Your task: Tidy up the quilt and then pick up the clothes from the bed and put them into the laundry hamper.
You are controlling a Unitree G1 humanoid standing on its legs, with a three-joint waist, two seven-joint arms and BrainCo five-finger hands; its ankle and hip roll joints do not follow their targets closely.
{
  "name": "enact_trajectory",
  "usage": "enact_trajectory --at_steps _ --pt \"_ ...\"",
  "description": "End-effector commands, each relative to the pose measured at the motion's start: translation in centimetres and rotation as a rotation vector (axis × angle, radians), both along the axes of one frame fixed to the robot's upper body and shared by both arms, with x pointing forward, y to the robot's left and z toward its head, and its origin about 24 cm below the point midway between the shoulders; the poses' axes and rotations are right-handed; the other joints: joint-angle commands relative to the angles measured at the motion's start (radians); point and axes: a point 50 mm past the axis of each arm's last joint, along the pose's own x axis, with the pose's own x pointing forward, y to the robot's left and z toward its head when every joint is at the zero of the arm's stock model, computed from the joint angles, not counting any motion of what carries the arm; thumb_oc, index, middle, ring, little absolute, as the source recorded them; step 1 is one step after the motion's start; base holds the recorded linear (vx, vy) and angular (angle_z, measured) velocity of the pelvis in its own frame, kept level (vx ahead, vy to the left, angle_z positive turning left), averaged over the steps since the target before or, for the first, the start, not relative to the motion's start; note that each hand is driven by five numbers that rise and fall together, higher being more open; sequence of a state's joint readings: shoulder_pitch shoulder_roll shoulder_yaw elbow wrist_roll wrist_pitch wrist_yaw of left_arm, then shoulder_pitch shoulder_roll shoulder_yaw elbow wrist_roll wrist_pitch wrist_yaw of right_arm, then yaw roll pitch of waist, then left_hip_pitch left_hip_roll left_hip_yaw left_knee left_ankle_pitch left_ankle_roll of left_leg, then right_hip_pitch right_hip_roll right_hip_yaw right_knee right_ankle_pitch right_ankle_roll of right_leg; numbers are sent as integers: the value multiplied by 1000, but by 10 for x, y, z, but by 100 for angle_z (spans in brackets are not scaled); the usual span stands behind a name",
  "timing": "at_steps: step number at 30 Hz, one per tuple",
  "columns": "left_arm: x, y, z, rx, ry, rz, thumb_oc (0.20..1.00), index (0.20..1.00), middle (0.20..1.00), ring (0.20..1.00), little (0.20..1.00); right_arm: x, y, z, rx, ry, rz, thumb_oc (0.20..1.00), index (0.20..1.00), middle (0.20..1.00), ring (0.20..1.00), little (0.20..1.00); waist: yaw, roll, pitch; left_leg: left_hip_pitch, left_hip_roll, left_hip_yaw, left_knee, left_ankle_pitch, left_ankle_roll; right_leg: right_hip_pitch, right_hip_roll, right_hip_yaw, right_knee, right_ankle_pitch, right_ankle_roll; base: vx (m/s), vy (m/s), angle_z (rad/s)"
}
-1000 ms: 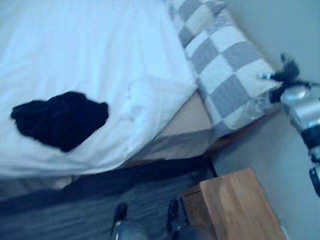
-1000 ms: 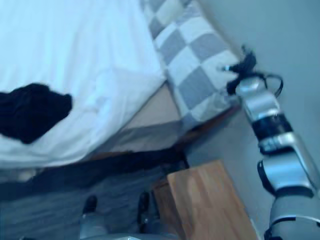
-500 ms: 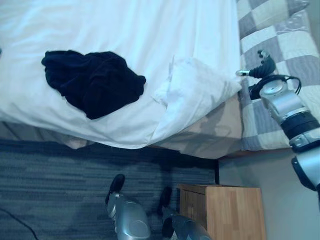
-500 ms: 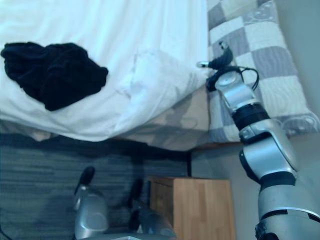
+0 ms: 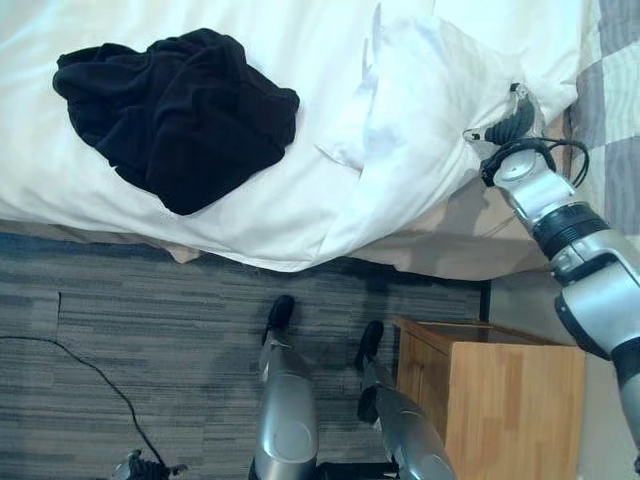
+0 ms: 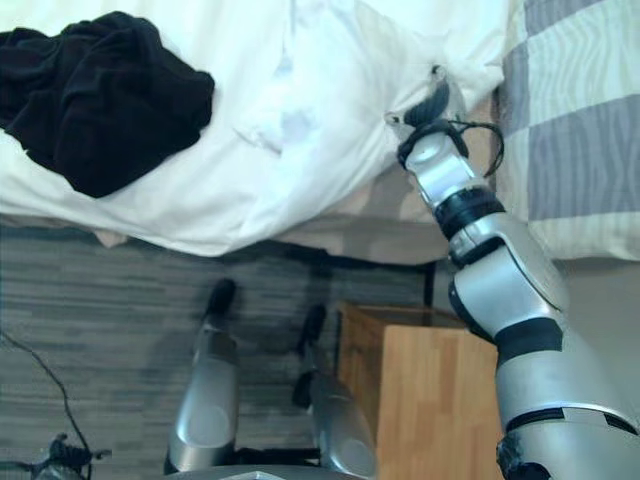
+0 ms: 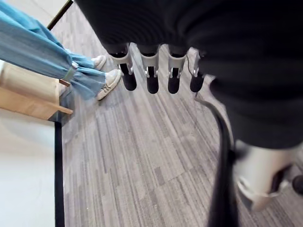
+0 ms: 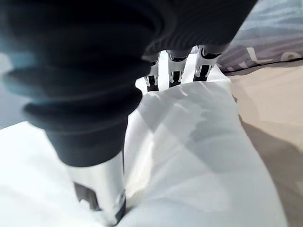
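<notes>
A white quilt (image 5: 420, 120) lies on the bed with its corner folded back near the bed's edge. My right hand (image 5: 512, 113) rests on that folded corner. In the right wrist view its fingers (image 8: 175, 72) lie straight on the fold and the thumb (image 8: 100, 189) presses into the cloth. A heap of black clothes (image 5: 180, 105) sits on the quilt to the left, well apart from the hand. My left hand (image 7: 158, 71) hangs low over the floor, fingers relaxed and holding nothing.
A grey-and-white checked pillow (image 5: 615, 90) lies right of the quilt corner. A wooden nightstand (image 5: 500, 400) stands by the bed at lower right. Grey striped carpet (image 5: 120, 330) runs along the bedside. A person's legs in blue trousers and white shoes (image 7: 71, 71) stand near a wooden piece.
The camera has swung, shifting the whole scene. My right hand has moved from beside the pillow onto the quilt's folded corner. The black clothes have not moved on the bed.
</notes>
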State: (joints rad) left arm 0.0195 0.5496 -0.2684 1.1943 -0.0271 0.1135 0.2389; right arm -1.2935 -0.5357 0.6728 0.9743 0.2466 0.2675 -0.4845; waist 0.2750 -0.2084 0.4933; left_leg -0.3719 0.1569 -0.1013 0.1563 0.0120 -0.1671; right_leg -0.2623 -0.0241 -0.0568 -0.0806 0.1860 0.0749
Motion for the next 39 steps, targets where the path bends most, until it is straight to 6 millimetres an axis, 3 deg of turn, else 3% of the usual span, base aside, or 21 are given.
enact_trajectory --at_steps 1,7,14,15,18,22,24,27,31,39 --pt "-26 12 2 59 78 54 1000 1000 1000 1000 1000 -5 0 46 -95 -140 11 200 200 200 200 200 13 5 26 -2 -58 -45 -67 -8 87 77 -44 -27 0 -92 100 -5 -23 -15" --pt "-26 11 2 71 84 47 1000 1000 1000 1000 1000 -4 11 34 -141 -106 41 200 200 200 200 200 7 7 27 -1 -60 -37 -55 -12 93 81 -43 -22 5 -94 94 3 -7 -3" --pt "-23 9 1 103 93 -7 1000 1000 1000 1000 1000 -4 4 16 -95 -72 -9 200 200 200 200 200 1 7 20 12 -62 -25 -50 -22 98 91 -43 -18 9 -98 94 0 0 0" --pt "-23 9 1 97 100 1 1000 1000 1000 1000 1000 -5 -2 10 -88 -48 -38 1000 1000 1000 1000 1000 -1 8 18 12 -62 -21 -49 -22 99 91 -43 -18 10 -99 92 0 0 0" --pt "-28 7 -1 82 111 17 1000 1000 1000 1000 1000 -6 -21 1 -21 -39 -107 1000 1000 1000 1000 1000 -3 12 13 28 -55 -13 -55 -20 97 104 -41 -20 7 -102 90 -52 63 -4" --pt "-34 7 -2 83 141 -4 1000 1000 1000 1000 1000 -12 -44 10 -7 -88 -181 1000 1000 1000 1000 1000 -13 4 -11 58 -50 4 -66 -23 95 126 -41 -16 5 -102 91 7 81 -15" --pt "-35 9 -1 102 163 -16 1000 1000 1000 1000 1000 -16 -53 21 -11 -143 -172 1000 1000 1000 1000 1000 -18 -14 -28 70 -44 13 -55 -30 94 141 -40 -13 8 -104 94 100 10 -5" --pt "-38 18 5 152 206 -27 1000 1000 1000 1000 1000 -18 -49 34 12 -187 -135 1000 1000 1000 1000 1000 -16 -50 -53 81 -30 23 -33 -43 94 169 -31 -6 6 -103 97 157 -72 -11" --pt "-42 26 10 165 221 18 1000 1000 1000 1000 1000 -20 -43 48 -4 -219 -88 1000 1000 1000 1000 1000 -9 -74 -62 89 -22 16 -23 -49 96 189 -22 3 7 -103 101 122 -35 -12" --pt "-38 34 14 99 138 157 1000 1000 1000 1000 1000 -16 -7 66 -69 -275 7 1000 1000 1000 1000 1000 29 -79 -25 45 -23 -24 -32 -36 95 174 -21 -14 -5 -99 110 20 16 17"
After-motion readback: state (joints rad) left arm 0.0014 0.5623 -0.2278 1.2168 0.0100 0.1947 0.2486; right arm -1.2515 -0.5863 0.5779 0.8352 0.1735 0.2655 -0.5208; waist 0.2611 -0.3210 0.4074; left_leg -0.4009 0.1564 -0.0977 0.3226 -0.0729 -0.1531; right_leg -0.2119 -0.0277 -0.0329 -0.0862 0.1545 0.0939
